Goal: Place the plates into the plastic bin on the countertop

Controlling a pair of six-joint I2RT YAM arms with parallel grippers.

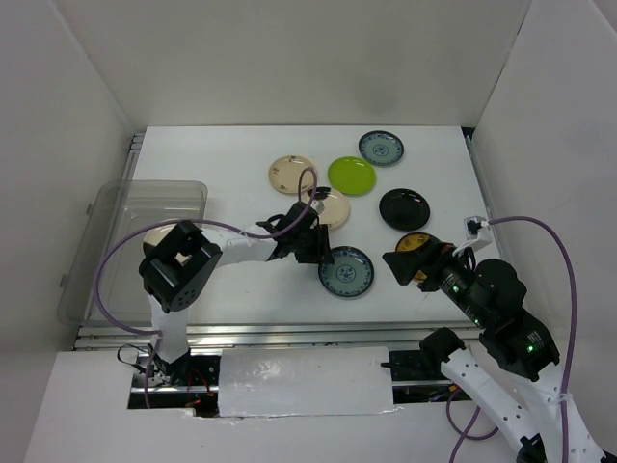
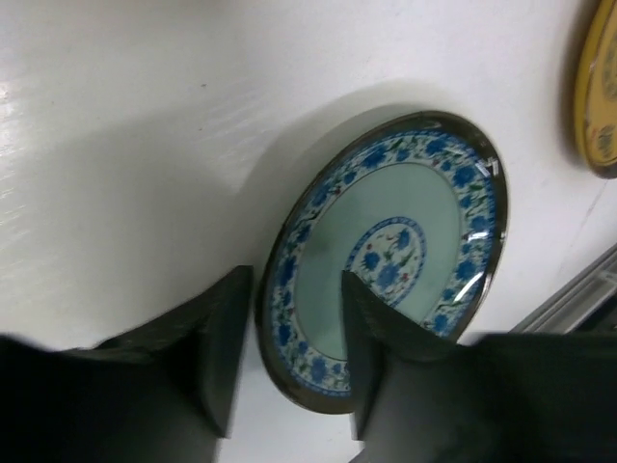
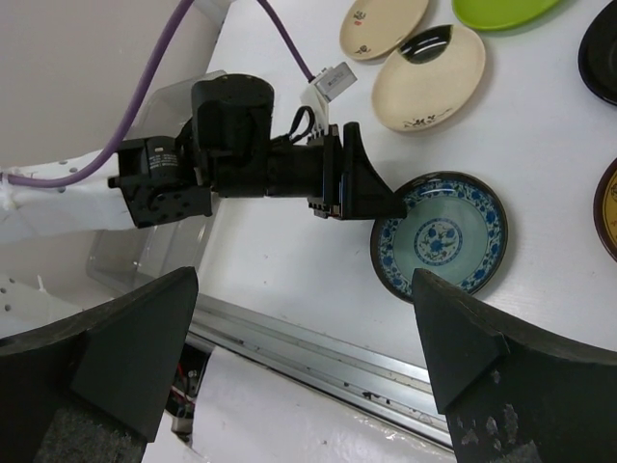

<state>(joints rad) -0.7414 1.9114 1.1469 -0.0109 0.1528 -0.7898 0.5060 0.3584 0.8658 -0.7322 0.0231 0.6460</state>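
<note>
A: Countertop [image 1: 241, 154]?
B: White; plastic bin [image 1: 116, 207] at the left edge, plates [image 1: 352, 175] scattered mid-table, apart from it.
A: Left gripper [image 2: 294, 285]?
B: Partly open, straddling the rim of the teal-blue plate [image 2: 405, 222] near the front rail [image 1: 289, 333], not clamped.
A: Right gripper [image 3: 304, 280]?
B: Spread wide, holding nothing.

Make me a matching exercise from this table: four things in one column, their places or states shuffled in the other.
Things
1. lime green plate
2. plastic bin
3. left gripper
4. black plate

Places or states
A. at the countertop's left edge
B. open, fingers either side of the near blue-patterned plate's rim
C. back row, between a cream plate and the far blue-patterned plate
D. right side, a row nearer than the lime green one

Pairs: 1-C, 2-A, 3-B, 4-D.
</note>
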